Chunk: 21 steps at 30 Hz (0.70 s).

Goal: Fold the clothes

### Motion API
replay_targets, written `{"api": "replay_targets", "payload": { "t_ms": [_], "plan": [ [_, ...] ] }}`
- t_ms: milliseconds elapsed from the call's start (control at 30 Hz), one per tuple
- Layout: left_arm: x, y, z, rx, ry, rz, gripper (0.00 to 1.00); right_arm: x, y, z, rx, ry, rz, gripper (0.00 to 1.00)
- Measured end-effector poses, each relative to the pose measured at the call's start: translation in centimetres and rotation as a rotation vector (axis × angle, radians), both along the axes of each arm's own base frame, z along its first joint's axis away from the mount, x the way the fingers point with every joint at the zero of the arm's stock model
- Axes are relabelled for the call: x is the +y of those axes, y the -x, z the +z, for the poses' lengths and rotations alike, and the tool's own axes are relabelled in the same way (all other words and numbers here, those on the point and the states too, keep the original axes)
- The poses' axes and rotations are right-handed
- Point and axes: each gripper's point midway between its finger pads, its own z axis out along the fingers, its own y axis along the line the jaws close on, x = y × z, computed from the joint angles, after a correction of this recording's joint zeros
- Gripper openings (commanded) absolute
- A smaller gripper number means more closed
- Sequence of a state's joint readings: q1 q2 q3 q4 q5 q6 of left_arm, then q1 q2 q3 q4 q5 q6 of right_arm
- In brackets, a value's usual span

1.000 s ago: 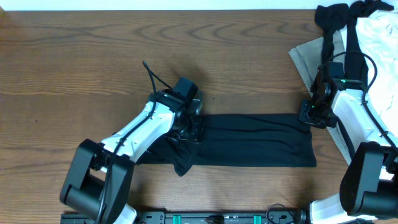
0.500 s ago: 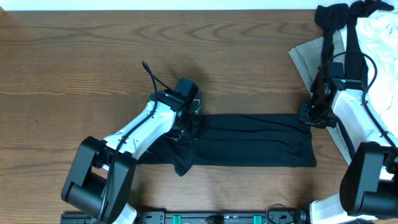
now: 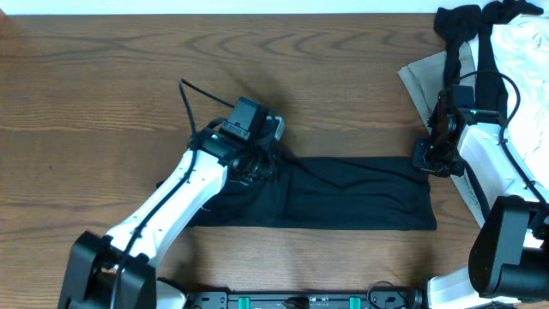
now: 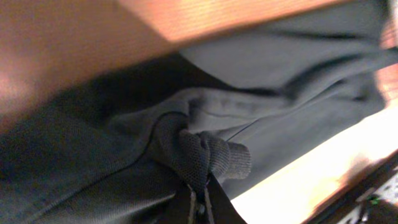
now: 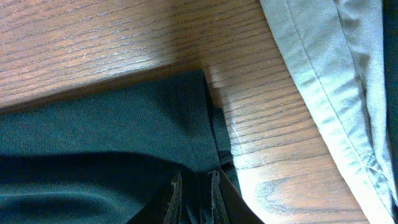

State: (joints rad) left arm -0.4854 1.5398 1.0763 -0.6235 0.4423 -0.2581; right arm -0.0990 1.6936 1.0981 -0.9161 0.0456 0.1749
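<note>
The clothes [image 3: 360, 197], a black T-shirt, lie as a long flat band across the middle of the wooden table [image 3: 103, 86]. My left gripper [image 3: 260, 165] sits at the band's upper left part, shut on a bunched fold of the black fabric [image 4: 205, 155]; its jaws [image 4: 200, 199] are pressed together. My right gripper [image 3: 426, 161] is at the band's upper right corner. In the right wrist view its fingers [image 5: 196, 186] stand close together with the dark cloth [image 5: 112, 124] loose beneath them, right at the corner's edge.
A beige garment [image 3: 420, 81] lies just right of the right gripper, also in the right wrist view [image 5: 323, 81]. A white garment [image 3: 523, 51] and a dark bundle [image 3: 463, 26] sit in the far right corner. The table's far edge runs along the top.
The left gripper shut on the fabric, then rose and moved toward the far edge with it. The sagging flap at the band's lower left is gone; that edge now runs straight. The right arm held still.
</note>
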Motion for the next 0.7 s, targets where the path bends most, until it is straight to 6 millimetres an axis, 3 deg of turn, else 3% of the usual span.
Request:
{"api": "replay_targets", "payload": {
  "t_ms": [133,267,700],
  "plan": [
    [-0.2,-0.4,0.3,-0.018,0.006,0.001,0.12,0.0,0.0,0.0,0.0,0.0,0.0,0.16],
    [-0.1,-0.5,-0.3,-0.01,-0.006,-0.004,0.4,0.0,0.0,0.0,0.002,0.0,0.0,0.16],
    [0.3,0.1,-0.9,0.029,-0.029,0.005,0.43,0.0,0.1,0.0,0.003,0.0,0.0,0.17]
  ]
}}
